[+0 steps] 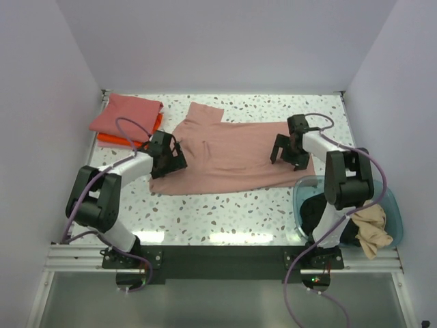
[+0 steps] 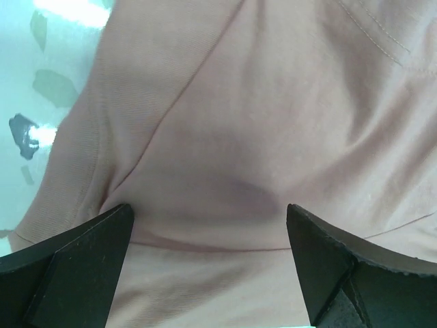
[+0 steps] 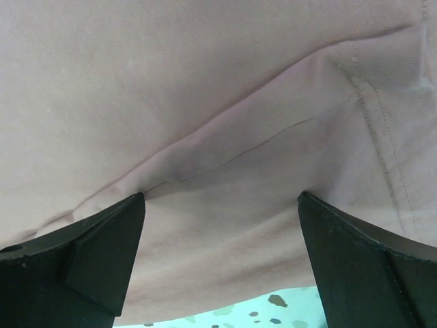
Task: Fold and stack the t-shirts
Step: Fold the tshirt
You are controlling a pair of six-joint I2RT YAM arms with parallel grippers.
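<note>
So both arms are moving over the pink shirt [image 1: 232, 154], which is spread across the middle of the table [image 1: 205, 212]. The left tool [image 1: 179, 152] is at its left end and the right tool [image 1: 285, 161] at its right end, and both are wide open, holding nothing. My worry is that the cloth is already doubled over under each tool, so a pinch could catch just the top layer, or the two sides could grab unevenly, and the fold would come out crooked. One sleeve also sticks out at the far side and could get trapped. The shirt's right edge is just beside the blue tub [image 1: 392, 205], so a drag could snag the rim. The tub holds a black shirt [image 1: 315, 208] and a tan shirt [image 1: 372, 232] hanging over its near rim. A red shirt [image 1: 126, 113] sits folded on an orange shirt [image 1: 113, 141] at far left.
</note>
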